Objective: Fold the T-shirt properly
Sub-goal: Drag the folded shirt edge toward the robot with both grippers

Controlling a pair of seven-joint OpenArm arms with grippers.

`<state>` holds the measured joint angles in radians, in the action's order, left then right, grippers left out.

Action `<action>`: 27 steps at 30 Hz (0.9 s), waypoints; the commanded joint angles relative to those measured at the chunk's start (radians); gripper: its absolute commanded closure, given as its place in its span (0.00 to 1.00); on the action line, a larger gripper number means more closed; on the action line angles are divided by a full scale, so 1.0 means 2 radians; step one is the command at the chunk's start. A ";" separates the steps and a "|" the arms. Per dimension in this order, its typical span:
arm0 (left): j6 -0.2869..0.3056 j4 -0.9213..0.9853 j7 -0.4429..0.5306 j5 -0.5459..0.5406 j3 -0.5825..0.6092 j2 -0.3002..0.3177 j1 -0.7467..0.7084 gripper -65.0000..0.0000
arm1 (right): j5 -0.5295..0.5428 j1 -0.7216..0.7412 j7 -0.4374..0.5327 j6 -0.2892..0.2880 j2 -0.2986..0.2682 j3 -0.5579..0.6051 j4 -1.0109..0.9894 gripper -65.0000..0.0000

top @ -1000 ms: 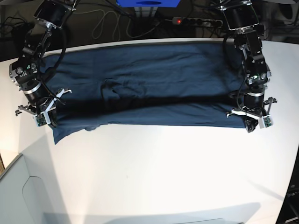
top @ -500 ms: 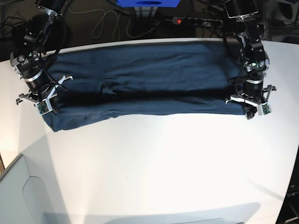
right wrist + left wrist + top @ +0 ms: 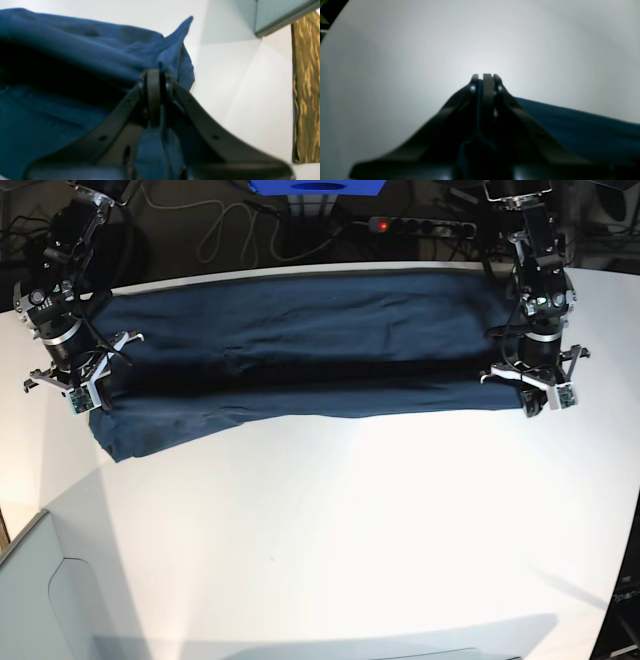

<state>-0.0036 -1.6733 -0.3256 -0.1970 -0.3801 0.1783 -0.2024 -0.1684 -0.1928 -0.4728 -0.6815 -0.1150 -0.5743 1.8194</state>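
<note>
A white table (image 3: 330,530) fills most of the base view, with the dark navy T-shirt (image 3: 310,345) stretched in a long band across its far half, its far edge along the table's back edge and its near edge sagging lower toward that view's left, where a loose corner spreads onto the white surface. A dark crease runs the length of the cloth where one layer lies over another. At the band's right end in the base view, the left gripper (image 3: 535,395) is pinched tight on the T-shirt's near edge; its wrist camera shows the jaws pressed together with a thin line of blue fabric between them and the cloth trailing off to one side over bare table. At the opposite end the right gripper (image 3: 82,395) is likewise clamped on the T-shirt, and its wrist camera shows bunched blue folds gathered at the closed jaws, a pointed tip of cloth standing up beyond them. Behind the table sit a blue box (image 3: 315,187), a power strip (image 3: 420,225) with a red light, and loose cables (image 3: 225,230)
</note>
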 commanded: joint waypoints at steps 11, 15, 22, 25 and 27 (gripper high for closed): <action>-0.001 -0.067 0.013 -0.001 -0.033 0.006 -0.030 1.00 | 0.006 -0.026 0.014 -0.008 0.018 0.001 0.052 1.00; -0.001 -0.034 0.016 -0.001 -0.033 0.005 -0.030 1.00 | 0.006 -0.039 0.014 -0.008 0.030 0.001 0.070 1.00; -0.001 -0.027 0.016 -0.002 -0.033 -0.005 -0.030 1.00 | 0.006 -0.047 0.014 -0.008 0.033 0.001 0.068 1.00; -0.001 -0.027 0.016 -0.002 -0.033 -0.006 -0.030 1.00 | 0.006 -0.060 0.014 -0.008 0.032 0.001 0.075 1.00; -0.001 -0.028 0.016 -0.002 -0.033 -0.007 -0.030 1.00 | 0.006 -0.064 0.017 -0.008 0.030 0.001 0.078 1.00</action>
<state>0.0006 -1.7084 -0.3183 -0.1982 -0.4400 0.1528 -0.2661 -0.1734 -0.3279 -0.4702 -0.6823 -0.0425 -0.5686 1.9518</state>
